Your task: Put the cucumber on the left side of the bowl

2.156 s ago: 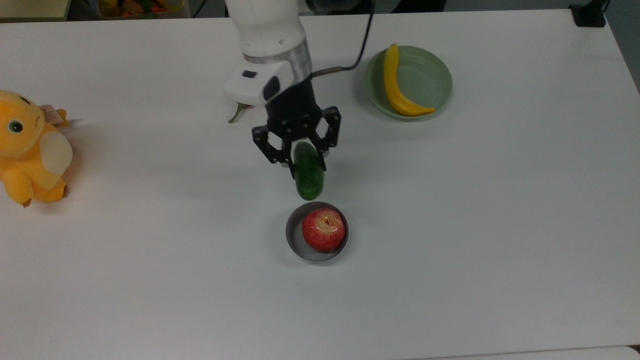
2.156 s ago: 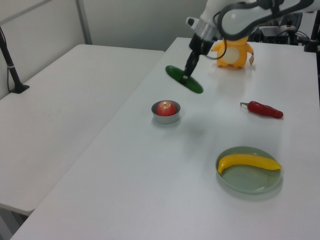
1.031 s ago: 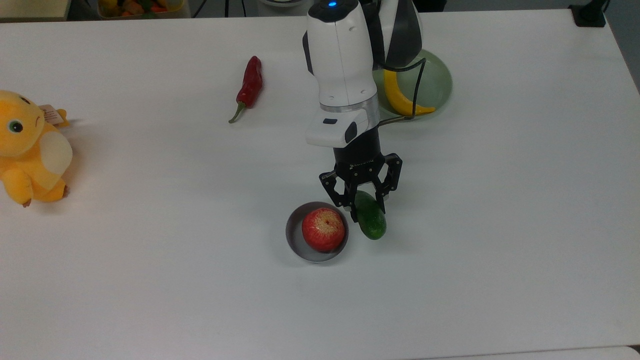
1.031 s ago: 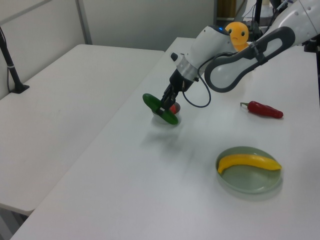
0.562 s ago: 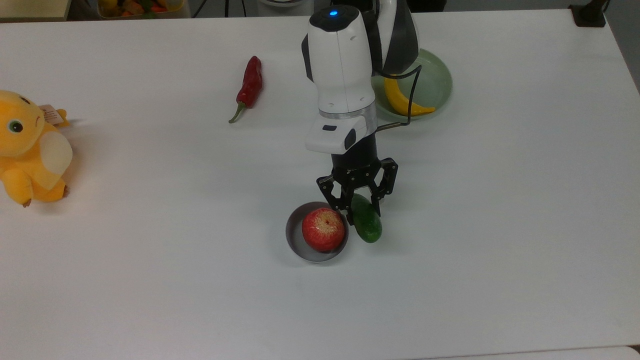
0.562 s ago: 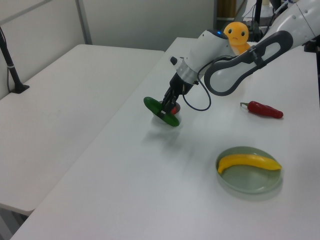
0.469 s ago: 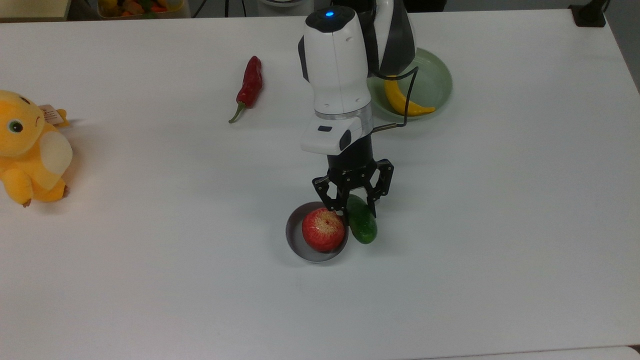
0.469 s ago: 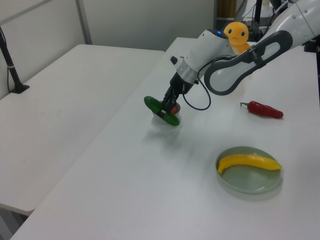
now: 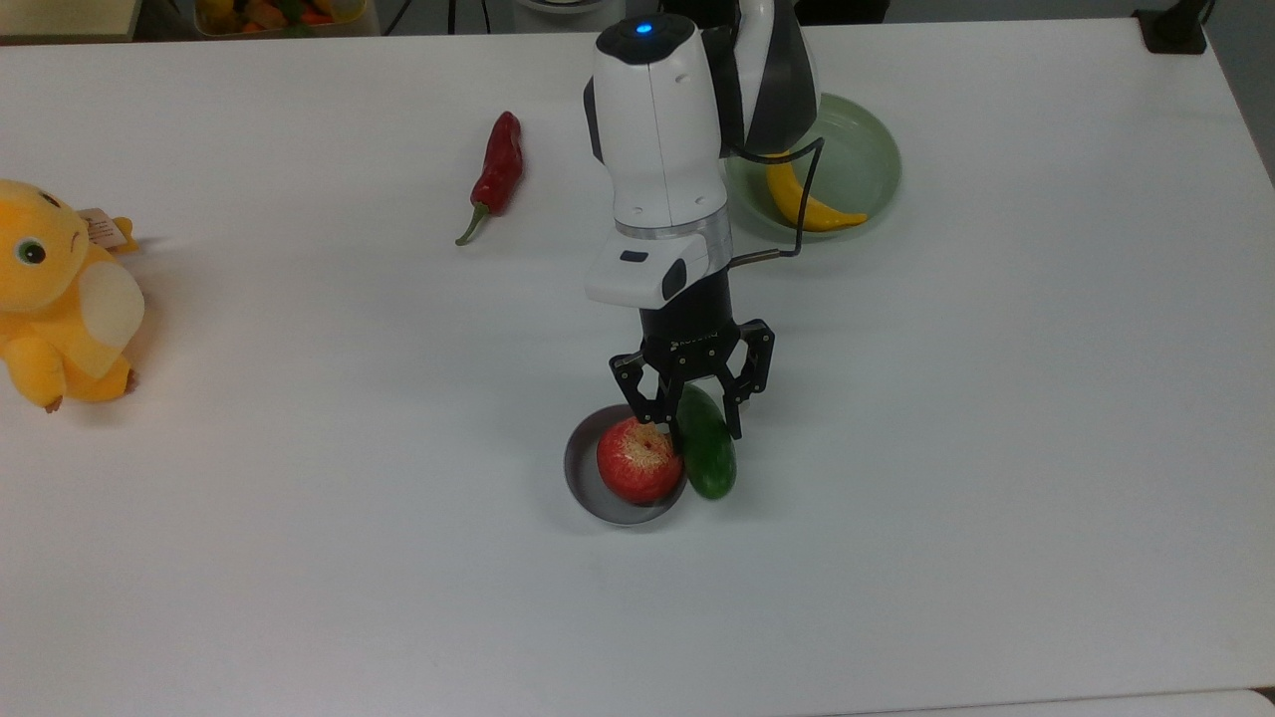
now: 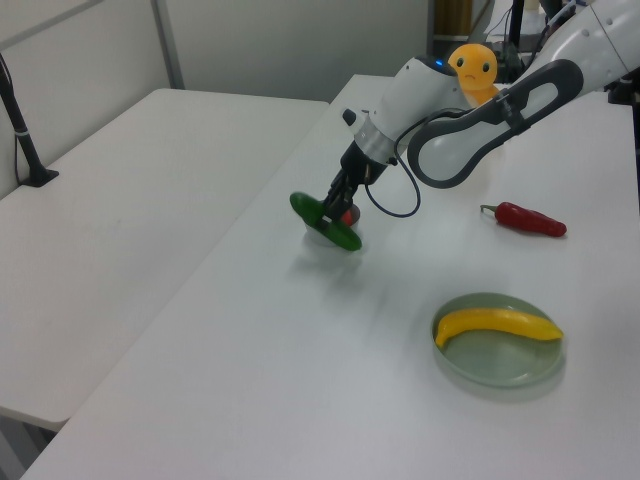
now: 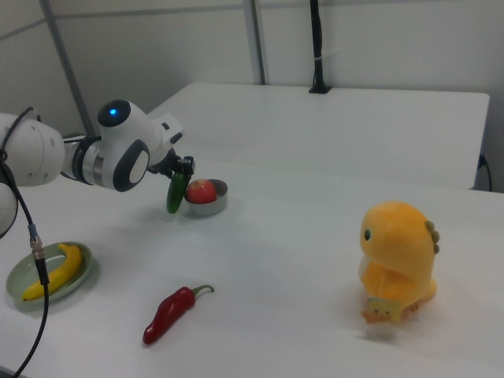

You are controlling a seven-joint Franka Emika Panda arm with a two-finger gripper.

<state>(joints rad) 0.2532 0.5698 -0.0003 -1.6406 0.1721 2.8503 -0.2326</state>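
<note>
Light: I see even, bright overhead light across the white surface (image 9: 996, 448) in all three views.
Shadows: soft and faint; I make out a pale one beside the bowl (image 9: 588, 493) and under the plush toy (image 11: 398, 264).
Glare: mild sheen on the surface behind the plush toy in the right view.
Focus: top view fairly crisp; left and right views softer, slightly grainy.

Chili (image 9: 498, 171), banana (image 9: 803, 204) in green dish (image 9: 869, 164), plush toy (image 9: 60, 296)
</note>
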